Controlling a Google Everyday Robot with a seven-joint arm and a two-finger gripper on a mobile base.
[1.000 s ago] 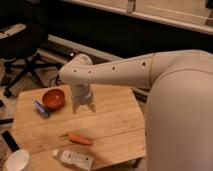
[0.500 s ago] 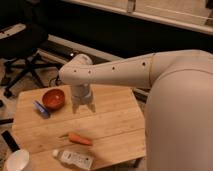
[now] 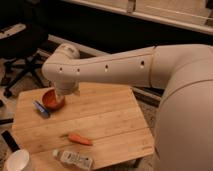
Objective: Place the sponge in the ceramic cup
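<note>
Arm (image 3: 115, 67) reaches in from the big white body at right, running nearly level across the frame toward the upper left. It bends at a rounded wrist, so the gripper (image 3: 66, 91) points down at a slight tilt over the left part of the wooden table (image 3: 107, 117). Gripper hangs just to the right of the red bowl (image 3: 52, 100); cannot tell if it touches. Fingers stand spread apart, nothing held between them.

Sponge (image 3: 41, 108) lies flat on the table just left of the bowl, touching or nearly touching its side, apart from the gripper. Ceramic cup (image 3: 17, 161) is in the bottom left corner, well apart from sponge and gripper. Carrot (image 3: 77, 139) lies lower centre of the table. Plastic bottle (image 3: 74, 159) lies on its side near the front edge, below the carrot. Office chair (image 3: 20, 45) is at upper left behind the table.
</note>
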